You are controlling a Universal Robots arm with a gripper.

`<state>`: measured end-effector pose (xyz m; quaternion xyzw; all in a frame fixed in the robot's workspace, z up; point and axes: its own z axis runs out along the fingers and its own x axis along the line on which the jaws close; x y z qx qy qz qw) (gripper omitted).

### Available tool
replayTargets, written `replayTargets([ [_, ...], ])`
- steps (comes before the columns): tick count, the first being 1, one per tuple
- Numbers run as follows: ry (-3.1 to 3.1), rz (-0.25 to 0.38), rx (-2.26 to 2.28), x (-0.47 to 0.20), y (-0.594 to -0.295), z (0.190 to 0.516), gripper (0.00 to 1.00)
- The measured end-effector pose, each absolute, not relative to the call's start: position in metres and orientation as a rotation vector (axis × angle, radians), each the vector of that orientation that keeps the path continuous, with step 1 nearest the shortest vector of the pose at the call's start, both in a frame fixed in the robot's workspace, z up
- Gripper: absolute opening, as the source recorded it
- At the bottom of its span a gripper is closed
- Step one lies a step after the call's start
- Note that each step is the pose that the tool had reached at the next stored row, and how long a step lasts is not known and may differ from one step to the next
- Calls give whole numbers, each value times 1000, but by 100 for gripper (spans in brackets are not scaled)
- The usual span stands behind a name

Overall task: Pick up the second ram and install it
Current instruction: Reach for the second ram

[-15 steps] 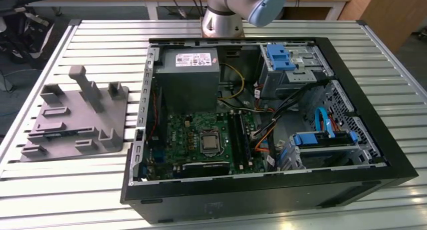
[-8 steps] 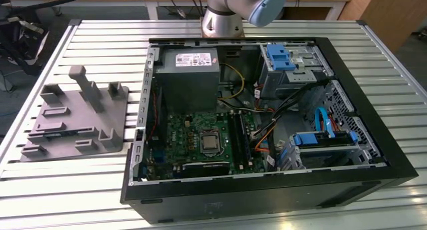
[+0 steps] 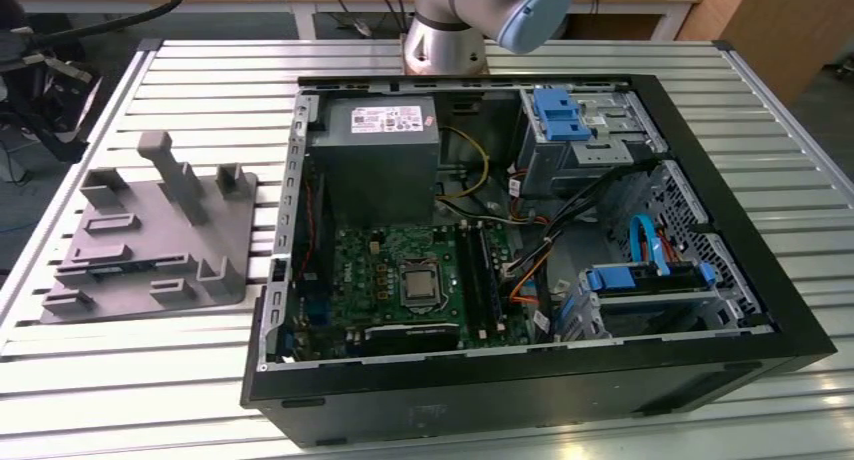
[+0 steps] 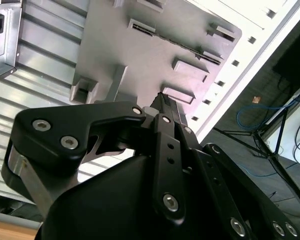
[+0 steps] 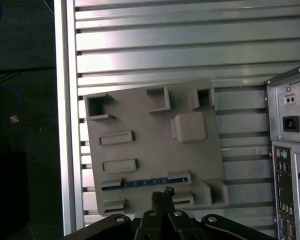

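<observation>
While the gripper (image 5: pixel 162 196) hangs over the grey holder (image 5: pixel 155 140), its fingers are drawn together with nothing between them, as both wrist views show (image 4: pixel 161 98). The ram (image 5: pixel 140 183) is not picked up: it stands on edge in a long slot of the holder, a thin dark strip close to the holder's edge nearest the fingertips in the first wrist view. The tips are above it and clear of the holder.

The holder (image 3: pixel 160 250) lies flat on the slatted bench (image 3: pixel 200 70), near the bench's edge at the exterior view's left, and the ram (image 3: pixel 127 267) shows there as a dark line. Just beside the holder, mid-bench, is the open case (image 3: pixel 534 390), with the motherboard (image 3: pixel 374 270) inside.
</observation>
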<state>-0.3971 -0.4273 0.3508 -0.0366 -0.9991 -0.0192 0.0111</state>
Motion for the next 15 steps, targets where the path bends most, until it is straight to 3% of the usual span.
replayTargets([
  [15,-3117,-60,-114,-400,-430,337,10],
])
